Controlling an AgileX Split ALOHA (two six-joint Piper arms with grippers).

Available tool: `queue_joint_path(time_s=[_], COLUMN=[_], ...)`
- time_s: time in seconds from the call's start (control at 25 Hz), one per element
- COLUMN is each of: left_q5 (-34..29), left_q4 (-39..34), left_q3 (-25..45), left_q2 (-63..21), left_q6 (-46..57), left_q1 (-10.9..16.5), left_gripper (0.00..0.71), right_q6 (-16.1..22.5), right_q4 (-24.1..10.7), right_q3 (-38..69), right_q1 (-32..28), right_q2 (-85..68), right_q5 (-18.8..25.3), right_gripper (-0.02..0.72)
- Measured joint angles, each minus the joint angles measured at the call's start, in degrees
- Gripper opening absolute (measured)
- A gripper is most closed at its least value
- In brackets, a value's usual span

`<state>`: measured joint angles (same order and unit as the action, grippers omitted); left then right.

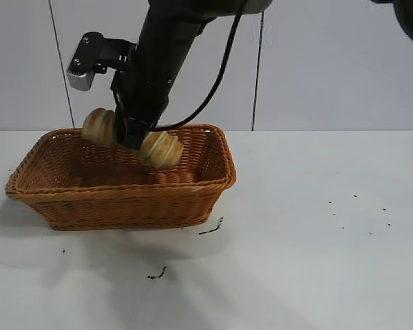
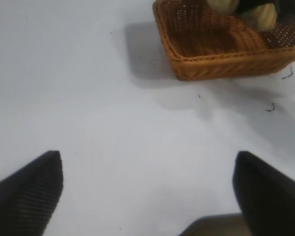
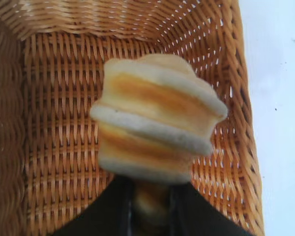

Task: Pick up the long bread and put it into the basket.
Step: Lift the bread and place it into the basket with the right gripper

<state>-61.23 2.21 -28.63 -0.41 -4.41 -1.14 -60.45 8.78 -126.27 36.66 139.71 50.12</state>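
The long bread (image 1: 162, 148), a tan loaf with orange-brown ridges, hangs tilted at about the height of the wicker basket's rim, its ends sticking out either side of my right gripper (image 1: 134, 137). In the right wrist view the bread (image 3: 157, 128) fills the middle over the basket weave (image 3: 54, 123). My right gripper (image 3: 152, 189) is shut on its near part, a dark finger (image 3: 113, 206) on each side. My left gripper (image 2: 147, 196) stands open over bare table, far from the basket (image 2: 221, 64).
The basket stands at the left of a white table (image 1: 316, 261), with a pale wall behind. Small black specks (image 1: 212, 228) lie just in front of the basket, and more (image 1: 157, 275) nearer the front. Open table stretches to the right.
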Motion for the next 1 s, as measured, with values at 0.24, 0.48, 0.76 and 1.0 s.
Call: queue_joint_path(time_s=[0.24,0.48,0.76,1.0], left_q5=[0.0,0.0,0.0,0.0], left_q4=[0.0,0.0,0.0,0.0], left_q3=[0.0,0.0,0.0,0.0], left_q2=[0.0,0.0,0.0,0.0], left_q6=[0.0,0.0,0.0,0.0], left_q1=[0.0,0.0,0.0,0.0], left_gripper=[0.692,0.692,0.692,0.692], right_q6=[0.0,0.5,4.01,15.04], right_q4=[0.08,2.1,2.51,3.01], right_q3=[0.0,0.0,0.0,0.0], right_q1=[0.0,0.0,-0.07,-0.92], right_q2=[0.0,0.0,-0.44,-4.75], right_q5=[0.04,-0.01,-0.01,-0.8], right_gripper=[0.505,0.682,0.689,0.689])
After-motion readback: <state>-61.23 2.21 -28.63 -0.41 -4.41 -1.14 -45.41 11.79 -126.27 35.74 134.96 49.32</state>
